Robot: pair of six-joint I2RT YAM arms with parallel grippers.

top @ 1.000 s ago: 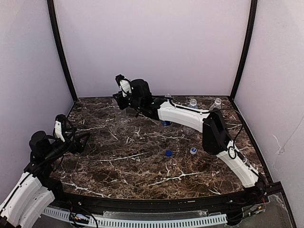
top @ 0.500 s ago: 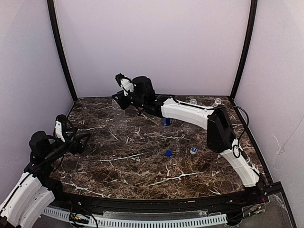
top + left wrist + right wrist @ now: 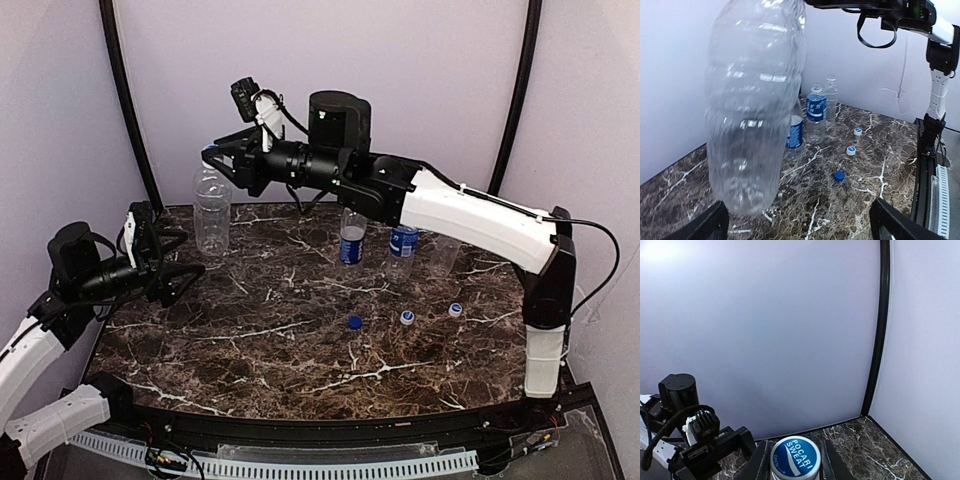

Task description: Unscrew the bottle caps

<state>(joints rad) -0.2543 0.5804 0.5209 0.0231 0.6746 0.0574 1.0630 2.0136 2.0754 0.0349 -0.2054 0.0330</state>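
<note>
Right wrist view: the right gripper is clamped on a round plastic cap with a blue top, with one finger on each side. The white print on the cap reads "POCARI SWEAT" and "OPEN". From above, that arm stretches high toward the far left corner, and the clear ribbed unlabelled bottle hangs from the cap, near the black corner post. In the left wrist view the bottle's base looks clear of the marble and its body leans. The left gripper sits just beside the bottle by the left edge, spread wide and holding nothing.

Open surface of the dark marble table runs from there across the middle and along the near edge. Toward the far edge, right of centre, stand a blue-labelled clear bottle, a second blue-labelled bottle and a plain clear bottle. The label print is too small to read. Nearer the middle lie three loose caps: a dark blue cap, a white cap and a pale cap closest to the right edge.

Half a second ago the right arm lay low over the far side, partly covering those bottles and hiding the pale cap. It has since risen and swung left with the ribbed bottle. The left gripper has lifted toward the bottle.
</note>
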